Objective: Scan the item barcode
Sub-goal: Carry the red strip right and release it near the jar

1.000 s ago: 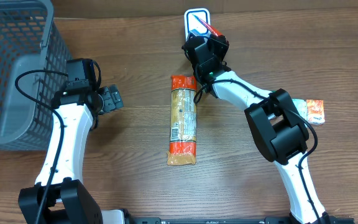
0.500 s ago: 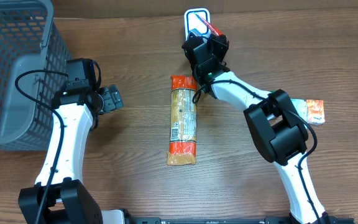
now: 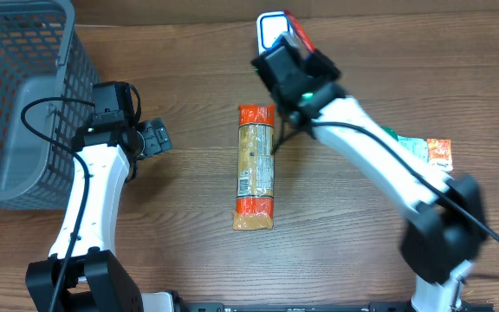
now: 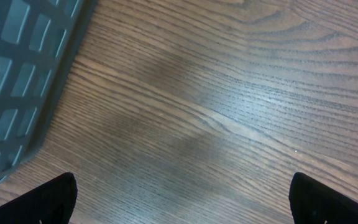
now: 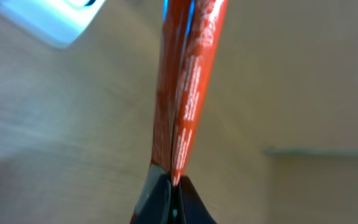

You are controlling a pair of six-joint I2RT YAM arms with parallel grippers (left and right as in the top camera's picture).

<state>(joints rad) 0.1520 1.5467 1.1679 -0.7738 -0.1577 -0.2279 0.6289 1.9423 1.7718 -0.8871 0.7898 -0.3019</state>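
Since a second ago my right arm has swung its elbow out toward the near right corner, blurred from overhead, and the right gripper (image 3: 289,45) has risen higher above the worktop (image 3: 189,260). It stays clenched on the red packet (image 5: 182,93), pinching one end between its fingertips, so the packet juts straight ahead and shows edge-on in the wrist view. From above, the packet lies at the right edge of the white, blue-rimmed scanner (image 3: 270,26); I cannot tell whether they touch, nor which face carries a barcode. Just on the near side of the gripper, a long snack bag (image 3: 255,167) with orange ends lies flat on the wood, its far end close to the arm's wrist and cable. Further right, past the forearm, a small orange packet (image 3: 440,153) and a green one (image 3: 405,141) lie together. My left gripper (image 3: 156,137) is released, jaws wide over bare wood, beside the grey basket (image 3: 16,87) and well apart from the packet.
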